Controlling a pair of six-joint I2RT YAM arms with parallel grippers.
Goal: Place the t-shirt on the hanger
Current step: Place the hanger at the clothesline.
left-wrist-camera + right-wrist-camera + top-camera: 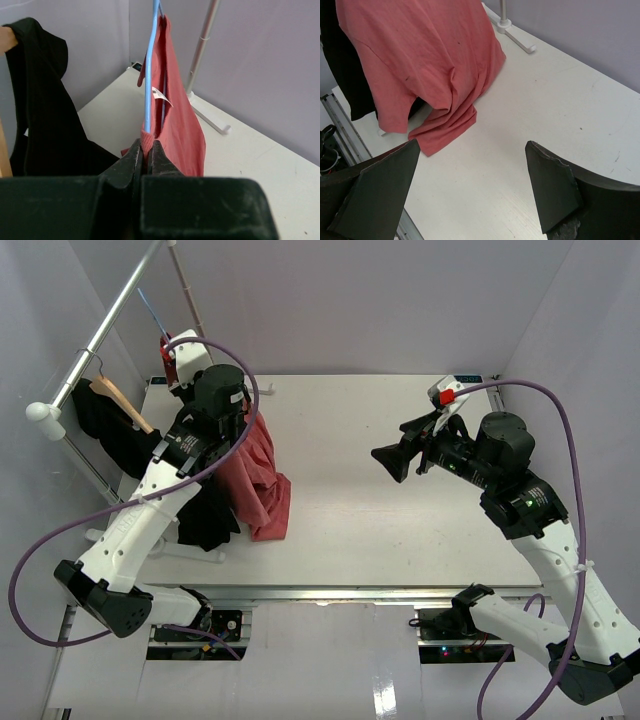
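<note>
The salmon t-shirt (pixel 258 472) hangs from the upper left, and its lower hem is bunched on the white table (pixel 400 530). In the left wrist view my left gripper (pixel 146 143) is shut on the t-shirt's (pixel 177 125) ribbed collar. The light-blue hanger (pixel 148 75) wire rises straight up from between the jaws, inside the neck opening. My right gripper (pixel 392 462) hovers open over the middle of the table, well right of the cloth. In its own view the right gripper (pixel 471 144) is empty, with the t-shirt (pixel 420 55) ahead at upper left.
A black garment (pixel 110 425) on a tan wooden hanger (pixel 125 402) hangs from the rail (pixel 100 325) at far left, close beside the t-shirt. The rack's white foot (pixel 212 122) lies on the table behind. The table's near metal edge (pixel 345 130) runs below the cloth.
</note>
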